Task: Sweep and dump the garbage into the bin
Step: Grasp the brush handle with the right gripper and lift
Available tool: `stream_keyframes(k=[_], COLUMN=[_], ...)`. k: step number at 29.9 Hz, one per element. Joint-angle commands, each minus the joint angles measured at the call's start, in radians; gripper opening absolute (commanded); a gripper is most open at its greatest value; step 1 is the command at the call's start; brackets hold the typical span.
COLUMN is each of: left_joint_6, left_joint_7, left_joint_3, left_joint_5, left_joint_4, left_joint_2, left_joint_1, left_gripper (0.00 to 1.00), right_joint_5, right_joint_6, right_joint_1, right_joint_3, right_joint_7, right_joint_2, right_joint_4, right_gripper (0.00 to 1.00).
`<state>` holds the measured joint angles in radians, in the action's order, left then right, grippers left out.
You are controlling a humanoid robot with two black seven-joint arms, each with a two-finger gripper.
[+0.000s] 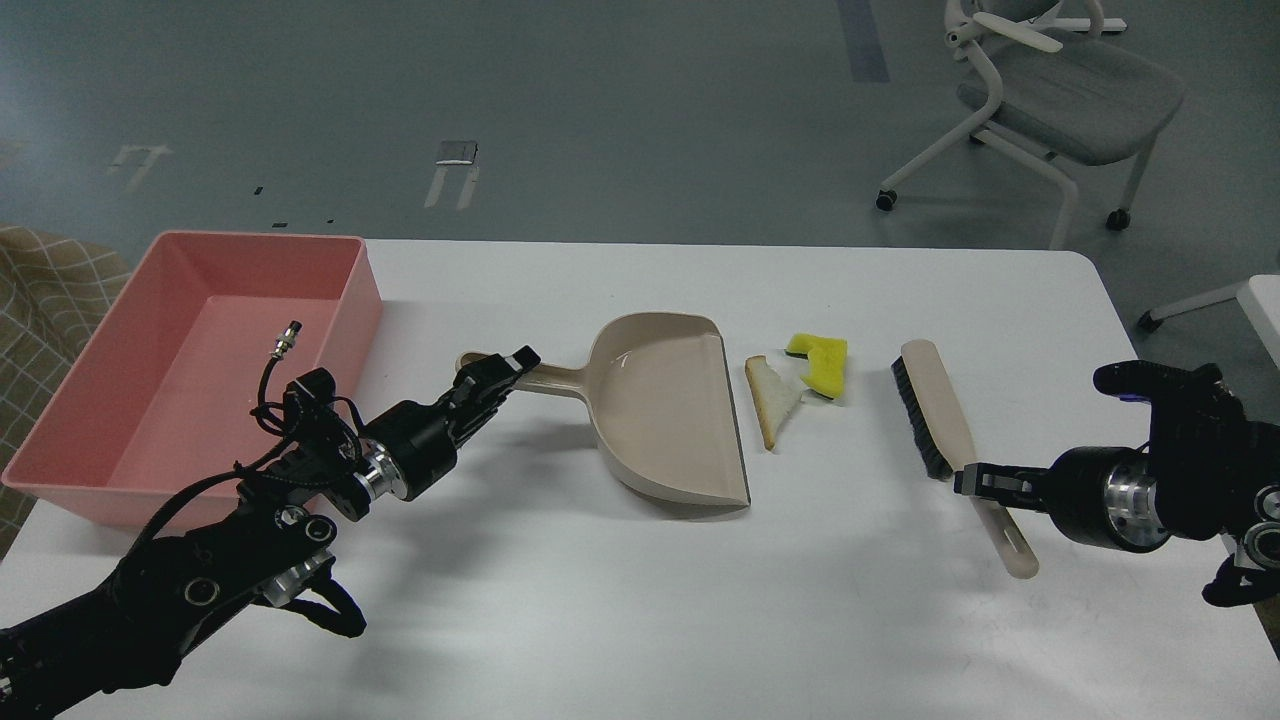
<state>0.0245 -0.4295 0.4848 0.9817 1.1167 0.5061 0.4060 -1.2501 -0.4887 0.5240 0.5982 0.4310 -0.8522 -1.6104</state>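
A: Start at the left. What sits by the table's edge?

B: The pink bin (330, 290) fills the white table's (640, 600) left end, its near-left corner right at the table's rim. Inside it only bare pink shows. My left arm crosses in front of its near wall and hides part of it.

A: And the left gripper (497, 372)?

B: It is at the end of the beige dustpan's (660, 410) handle, fingers on either side of it. They are dark and foreshortened, so I cannot tell whether they press the handle or only straddle it.

A: Where's the garbage?

B: Just right of the dustpan's open lip: the bread slice (772, 400) near the lip, the yellow sponge piece (822, 364) beside it, touching or nearly so. Bare table lies between them and the brush (935, 410).

A: The right side?

B: The right gripper (975, 481) is pinched onto the brush's handle, below the bristles. The handle's tip sticks out past it towards me. Wide open table lies in front of everything. The table's right corner is rounded; my right arm is cut off by the view's edge.
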Motion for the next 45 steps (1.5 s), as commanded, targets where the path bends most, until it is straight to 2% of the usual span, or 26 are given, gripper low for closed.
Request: stream_keyframes(k=[1,5,14,21,24,28,29,34,45], left_joint_6=[0.0,0.0,0.0,0.0,0.0,0.0,0.0,0.0,0.0], left_joint_7=[0.0,0.0,-0.003,-0.005,-0.005,-0.005,-0.005,-0.005,-0.002], left_joint_3=[0.0,0.0,0.0,0.0,0.0,0.0,0.0,0.0,0.0], left_joint_5=[0.0,0.0,-0.002,-0.002,-0.002,-0.002,-0.002,-0.003,-0.008], left_joint_4=[0.0,0.0,0.0,0.0,0.0,0.0,0.0,0.0,0.0], left_joint_2=[0.0,0.0,0.0,0.0,0.0,0.0,0.0,0.0,0.003], left_joint_1=[0.0,0.0,0.0,0.0,0.0,0.0,0.0,-0.001,-0.001], left_gripper=[0.2,0.2,0.2,0.2,0.2,0.2,0.2,0.2,0.2], right_joint_5=[0.0,0.0,0.001,0.001,0.001,0.001,0.001,0.003,0.014], right_joint_6=[0.0,0.0,0.0,0.0,0.0,0.0,0.0,0.0,0.0], right_joint_1=[-0.001,-0.002,-0.012,-0.013,-0.013,-0.013,-0.013,-0.012,0.057], right_joint_3=[0.0,0.0,-0.005,-0.005,-0.005,-0.005,-0.005,-0.003,0.005], right_joint_7=[0.0,0.0,0.0,0.0,0.0,0.0,0.0,0.0,-0.014], right_joint_2=[0.001,0.001,0.001,0.002,0.002,0.001,-0.001,-0.001,0.021], right_joint_4=[0.0,0.0,0.0,0.0,0.0,0.0,0.001,0.001,0.063], right_gripper=[0.34,0.3,0.37,0.38,0.31,0.1,0.08,0.0,0.0])
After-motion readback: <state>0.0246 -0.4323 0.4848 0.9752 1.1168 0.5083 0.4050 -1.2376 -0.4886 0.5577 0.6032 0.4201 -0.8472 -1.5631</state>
